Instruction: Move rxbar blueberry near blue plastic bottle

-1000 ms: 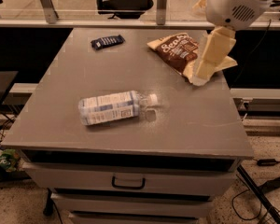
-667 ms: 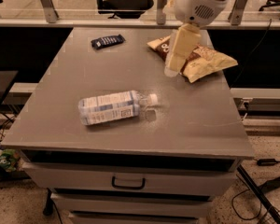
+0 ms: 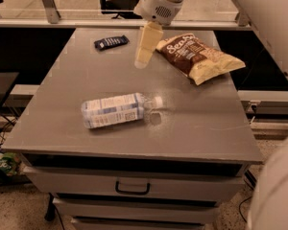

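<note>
The rxbar blueberry (image 3: 111,42) is a small flat dark navy wrapper lying at the far left of the grey table top (image 3: 77,123). The blue plastic bottle (image 3: 116,110) lies on its side near the table's middle front, white cap pointing right. My gripper (image 3: 145,55) hangs from the white arm above the far middle of the table, to the right of the bar and to the left of the chip bag, holding nothing that I can see.
A brown-and-cream chip bag (image 3: 198,56) lies at the far right of the table. Drawers with a handle (image 3: 132,189) sit below the front edge. A rail and chairs stand behind the table.
My gripper has moved left across the far side of the table, from over the chip bag to a spot between the bag and the bar. The bar, bottle and bag have not moved.
</note>
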You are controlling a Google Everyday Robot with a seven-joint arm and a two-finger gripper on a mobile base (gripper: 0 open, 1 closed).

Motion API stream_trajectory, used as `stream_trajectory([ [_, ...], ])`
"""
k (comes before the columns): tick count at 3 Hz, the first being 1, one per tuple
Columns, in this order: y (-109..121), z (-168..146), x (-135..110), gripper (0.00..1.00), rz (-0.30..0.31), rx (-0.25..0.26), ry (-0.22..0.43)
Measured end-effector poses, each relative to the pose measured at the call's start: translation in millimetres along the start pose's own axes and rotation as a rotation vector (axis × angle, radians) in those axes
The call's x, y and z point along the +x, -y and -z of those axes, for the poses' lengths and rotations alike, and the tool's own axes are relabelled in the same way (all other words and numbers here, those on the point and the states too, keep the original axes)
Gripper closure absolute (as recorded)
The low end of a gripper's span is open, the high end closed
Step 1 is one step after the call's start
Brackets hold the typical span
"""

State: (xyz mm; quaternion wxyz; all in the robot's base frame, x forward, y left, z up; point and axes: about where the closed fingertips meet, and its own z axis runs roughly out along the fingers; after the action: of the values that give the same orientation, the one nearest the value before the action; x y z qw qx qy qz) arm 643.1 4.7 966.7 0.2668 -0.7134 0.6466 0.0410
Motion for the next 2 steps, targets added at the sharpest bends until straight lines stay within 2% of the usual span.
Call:
stream_trajectory([
  [2, 47, -54, -23, 0.00, -0.037, -0.031, -0.011],
])
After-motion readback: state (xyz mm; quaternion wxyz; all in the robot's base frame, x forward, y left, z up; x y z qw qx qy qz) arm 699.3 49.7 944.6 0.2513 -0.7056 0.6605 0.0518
